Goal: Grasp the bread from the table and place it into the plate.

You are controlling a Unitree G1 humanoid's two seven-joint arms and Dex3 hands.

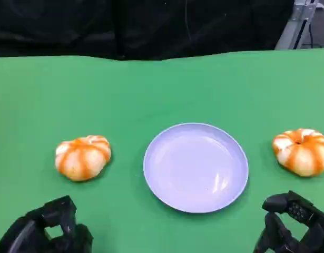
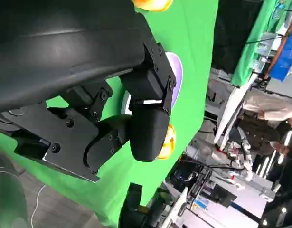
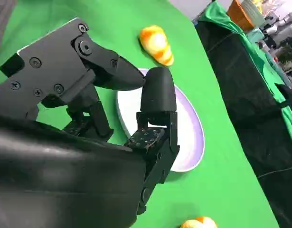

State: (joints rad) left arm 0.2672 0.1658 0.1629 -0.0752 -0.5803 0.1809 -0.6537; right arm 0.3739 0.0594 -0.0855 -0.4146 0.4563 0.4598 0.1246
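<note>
- Green cloth is covering the table (image 1: 162,89), with a black curtain hanging behind it and, in the left wrist view, a cluttered workshop and a person standing beyond the far edge.
- Two round orange-and-white striped breads are lying on the cloth: the left bread (image 1: 82,157) is sitting well to one side of the pale lilac plate (image 1: 196,167), and the right bread (image 1: 302,152) is sitting on the other side, both apart from the rim and neither one in it.
- Risk, as I am judging it: with two look-alike breads, either arm could be reaching, and a hand coming in low could be nudging the light plate or rolling a bread off across the cloth.
- A squeeze that is too hard could be denting the soft-looking loaf; a shallow one could be letting its rounded top slip out during the carry.
- The left hand (image 1: 48,229) is hovering near the table's near edge, holding nothing and touching nothing, its fingers looking closed.
- The right hand (image 1: 293,224) is also hanging near the front edge, just short of the right bread, empty, with its fingers closed together in the right wrist view.
</note>
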